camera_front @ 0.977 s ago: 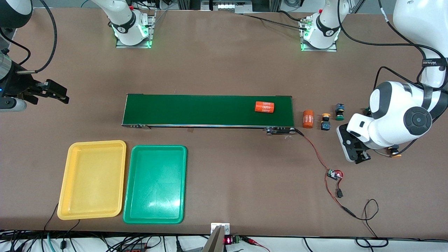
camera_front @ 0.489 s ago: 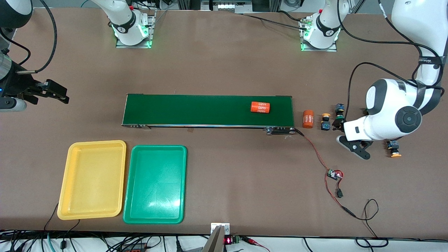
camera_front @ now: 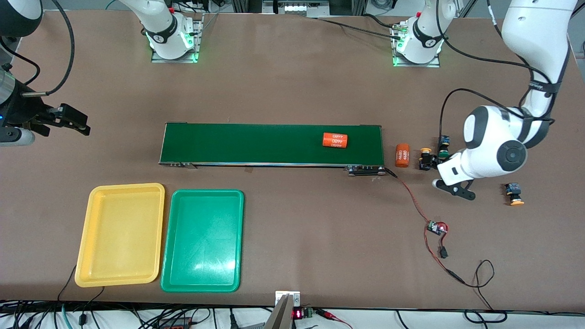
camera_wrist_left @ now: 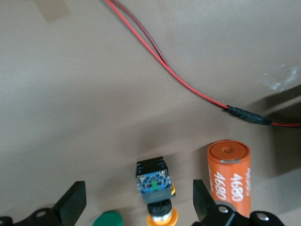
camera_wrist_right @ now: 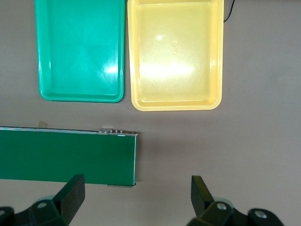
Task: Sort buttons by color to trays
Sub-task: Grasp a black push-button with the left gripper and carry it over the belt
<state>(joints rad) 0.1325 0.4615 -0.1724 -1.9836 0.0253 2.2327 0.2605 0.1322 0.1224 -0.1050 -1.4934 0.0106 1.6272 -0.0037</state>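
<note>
A yellow-capped button lies on its side off the conveyor's end, toward the left arm's end of the table. Beside it is a green-capped button, partly hidden by the left hand. My left gripper hangs open over this pair, touching neither. Another yellow-capped button lies alone, nearer the front camera. The yellow tray and green tray sit side by side. My right gripper waits open over bare table, holding nothing.
The dark-green conveyor carries one orange cylinder. A second orange cylinder lies between the belt's end and the buttons. A red wire runs from the belt to a small board.
My left arm has swung toward the conveyor's end, over the pair of buttons, uncovering the lone yellow-capped button. The cylinder on the belt has travelled toward the right arm's end. The right arm is still.
</note>
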